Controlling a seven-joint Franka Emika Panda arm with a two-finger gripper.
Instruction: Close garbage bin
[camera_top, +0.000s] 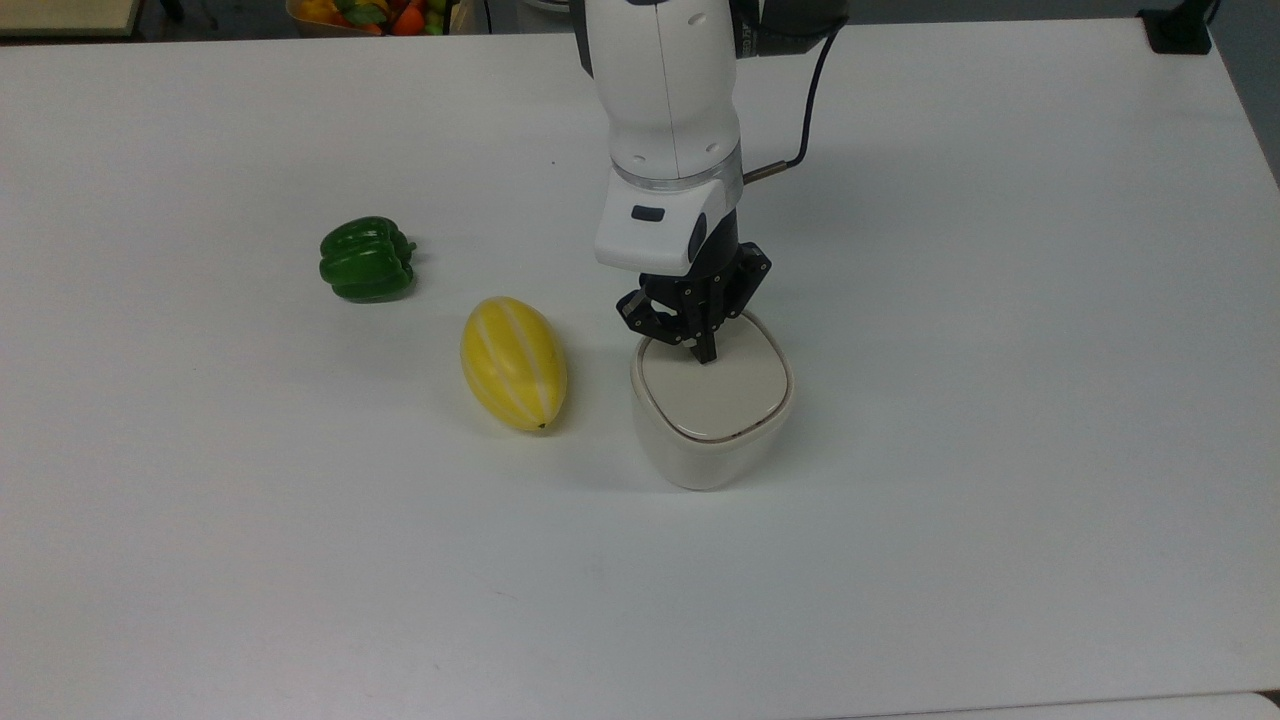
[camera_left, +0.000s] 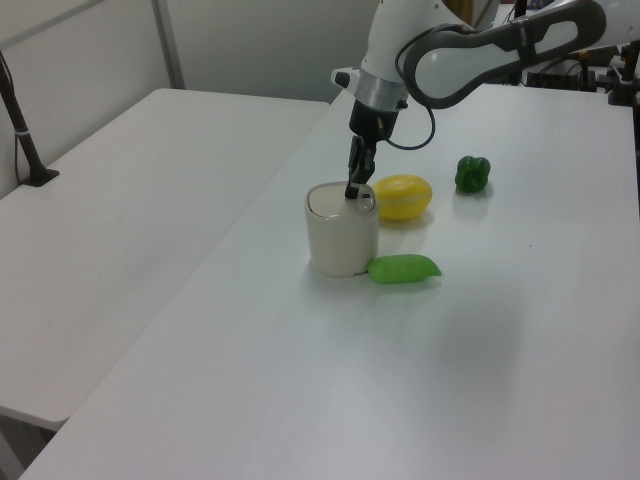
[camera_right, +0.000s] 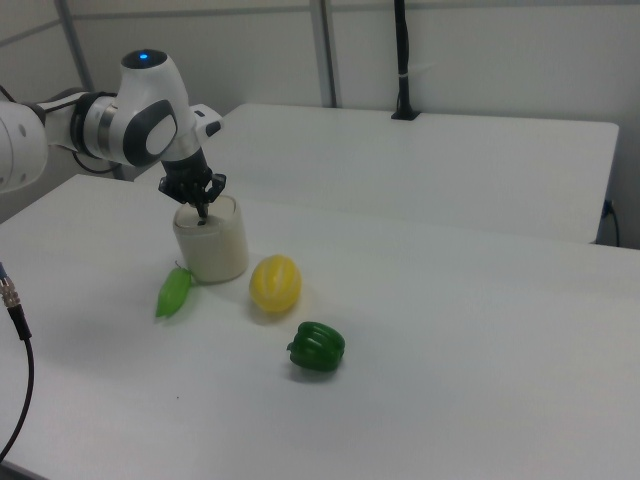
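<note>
The cream-beige garbage bin (camera_top: 712, 452) (camera_left: 341, 245) (camera_right: 213, 250) stands upright on the white table, and its flat lid (camera_top: 713, 394) is pressed down below the rim on the fingertips' side. My gripper (camera_top: 706, 356) (camera_left: 351, 192) (camera_right: 202, 216) points straight down with its black fingers shut together. Their tips touch the far edge of the lid in the top view. Nothing is held between them.
A yellow melon (camera_top: 513, 362) lies just at the top view's left of the bin, a green bell pepper (camera_top: 366, 259) farther left. A green pod (camera_left: 403, 268) rests against the bin in the left view. A black cable (camera_top: 812, 95) trails from the arm.
</note>
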